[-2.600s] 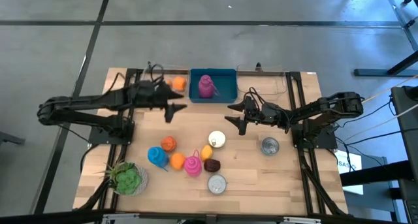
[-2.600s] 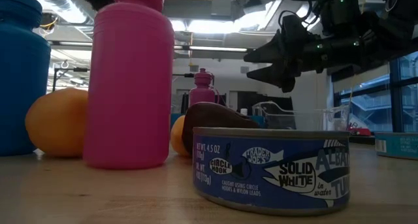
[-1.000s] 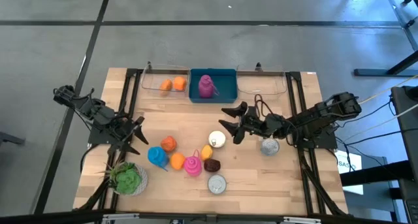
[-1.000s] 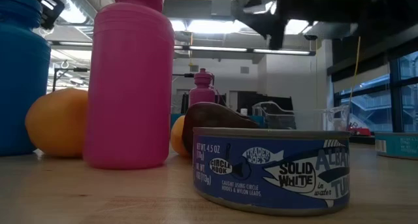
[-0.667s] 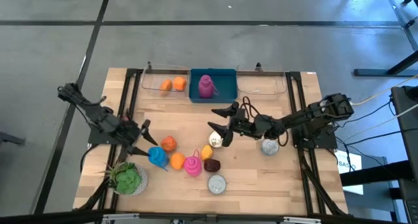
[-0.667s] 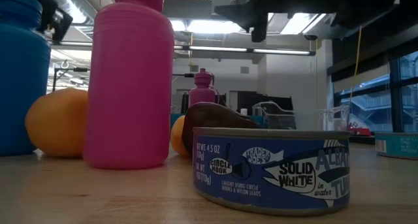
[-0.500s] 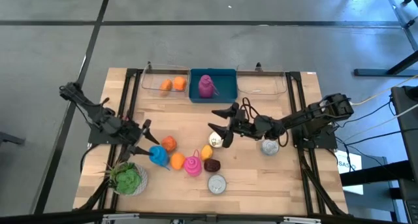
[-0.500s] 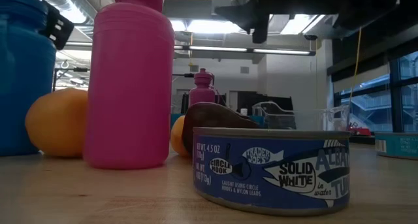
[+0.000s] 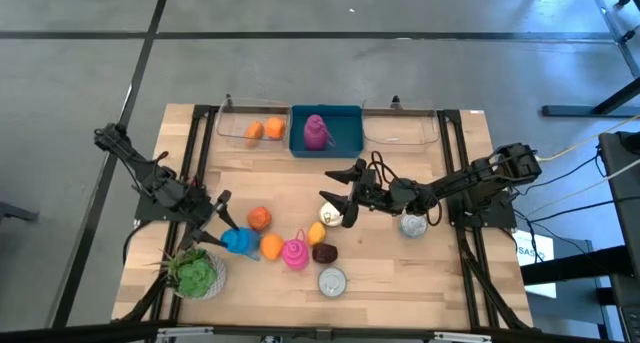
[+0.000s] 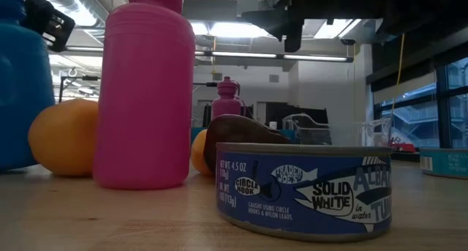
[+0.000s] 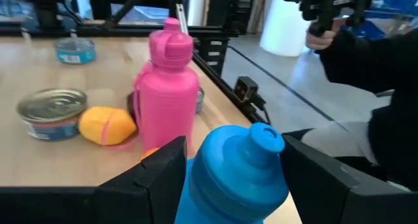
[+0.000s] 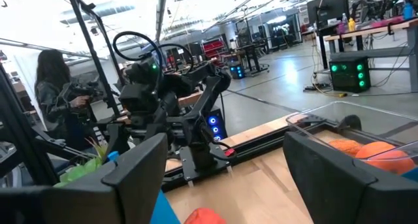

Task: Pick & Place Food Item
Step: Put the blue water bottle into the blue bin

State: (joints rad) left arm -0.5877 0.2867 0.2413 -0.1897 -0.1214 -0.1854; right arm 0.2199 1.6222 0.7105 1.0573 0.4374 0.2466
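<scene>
Wooden tabletop point(image 9: 400, 273) in a concrete-floored lab carries the scene, with two clear bins and a blue bin point(image 9: 345, 128) along its far edge. Both dark arms reach inward over a cluster of items near the middle. The left gripper point(image 9: 222, 223) has its fingers point(image 11: 147, 178) spread to either side of a blue bottle point(image 9: 240, 241), seemingly not yet clamped; the bottle looks like rigid, smooth plastic, probably light, best taken around its body below the cap. The right gripper point(image 9: 336, 187) hovers with fingers wide and empty above a white-topped can point(image 9: 332, 215). Beside the blue bottle stand a pink bottle point(image 9: 295, 253), two oranges point(image 9: 259, 220), a yellow lemon-like piece point(image 9: 316, 233) and a dark brown item point(image 9: 325, 252). Two tuna cans point(image 9: 332, 281) sit nearer the front, hard and slick-sided. A green leafy bunch point(image 9: 195, 273) occupies the left front corner.
</scene>
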